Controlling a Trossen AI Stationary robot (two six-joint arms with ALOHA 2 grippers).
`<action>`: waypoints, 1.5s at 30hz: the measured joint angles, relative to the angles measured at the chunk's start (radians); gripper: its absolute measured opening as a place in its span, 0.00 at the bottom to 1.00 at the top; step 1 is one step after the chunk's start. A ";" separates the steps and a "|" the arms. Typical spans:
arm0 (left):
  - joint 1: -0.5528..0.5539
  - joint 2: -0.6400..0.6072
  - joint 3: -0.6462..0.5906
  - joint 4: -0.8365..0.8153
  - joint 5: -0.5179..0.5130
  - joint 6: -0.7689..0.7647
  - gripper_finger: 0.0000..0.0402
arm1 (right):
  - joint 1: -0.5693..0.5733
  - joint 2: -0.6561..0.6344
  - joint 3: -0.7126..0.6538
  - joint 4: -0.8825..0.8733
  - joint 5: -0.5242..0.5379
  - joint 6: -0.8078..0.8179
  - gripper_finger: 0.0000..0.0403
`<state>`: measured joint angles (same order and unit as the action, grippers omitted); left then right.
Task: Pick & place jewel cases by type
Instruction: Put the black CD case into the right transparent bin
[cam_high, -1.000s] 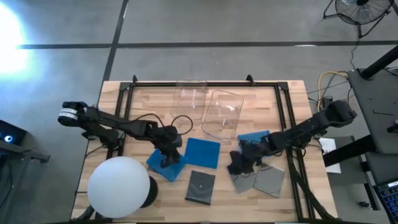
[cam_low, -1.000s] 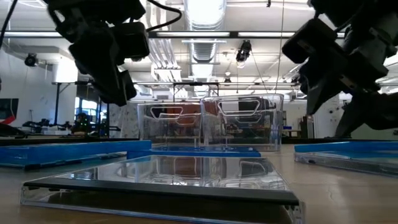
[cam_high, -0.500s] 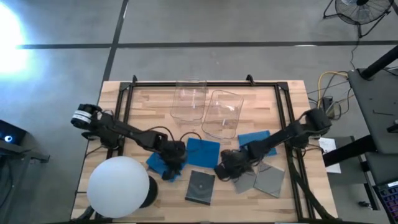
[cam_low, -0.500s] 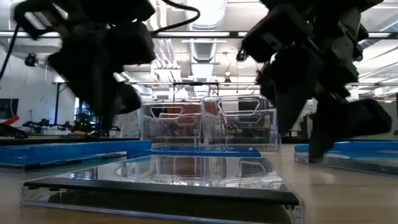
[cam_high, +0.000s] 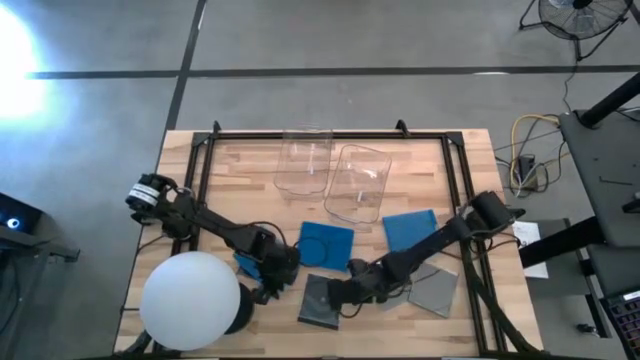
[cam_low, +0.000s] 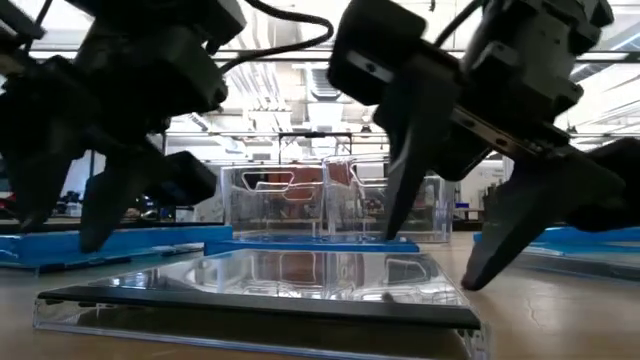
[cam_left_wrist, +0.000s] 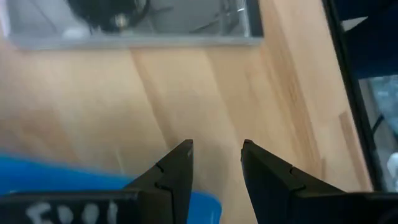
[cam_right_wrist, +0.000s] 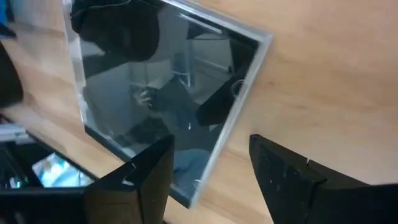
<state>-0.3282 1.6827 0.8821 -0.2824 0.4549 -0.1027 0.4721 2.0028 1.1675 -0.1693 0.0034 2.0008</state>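
Observation:
A dark grey jewel case (cam_high: 322, 300) lies flat near the table's near edge and fills the low view's foreground (cam_low: 260, 290). My right gripper (cam_high: 338, 298) hangs open just over its right edge, and that edge (cam_right_wrist: 233, 134) shows between the spread fingers (cam_right_wrist: 211, 149). My left gripper (cam_high: 268, 290) is open over bare wood (cam_left_wrist: 217, 152), left of the dark case and beside a blue case (cam_high: 248, 264). Two more blue cases (cam_high: 325, 243) (cam_high: 410, 230) lie mid-table. Two grey cases (cam_high: 435, 290) lie to the right, one partly under my right arm.
Two clear bins (cam_high: 305, 160) (cam_high: 358, 182) stand side by side toward the far edge. A white globe (cam_high: 190, 300) covers the near left corner, close to my left arm. A black frame (cam_high: 330, 135) runs around the table top.
Both grippers have moved toward the near edge and come down close to the dark grey case. The right one has swung left, away from the grey cases. The left one has left the blue case it stood over. No case has moved.

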 joint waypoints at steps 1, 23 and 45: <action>-0.002 0.001 -0.004 -0.013 0.000 0.012 0.29 | 0.001 0.012 0.024 -0.032 0.001 0.010 0.52; 0.010 0.108 0.002 0.106 -0.040 -0.064 0.29 | 0.012 0.149 0.182 -0.105 0.106 0.143 0.52; 0.007 0.115 -0.018 0.042 -0.004 -0.162 0.29 | 0.045 0.081 0.209 -0.016 0.447 -0.202 0.52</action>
<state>-0.3207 1.7977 0.8641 -0.2399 0.4510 -0.2651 0.5174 2.0838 1.3762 -0.1853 0.4500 1.7993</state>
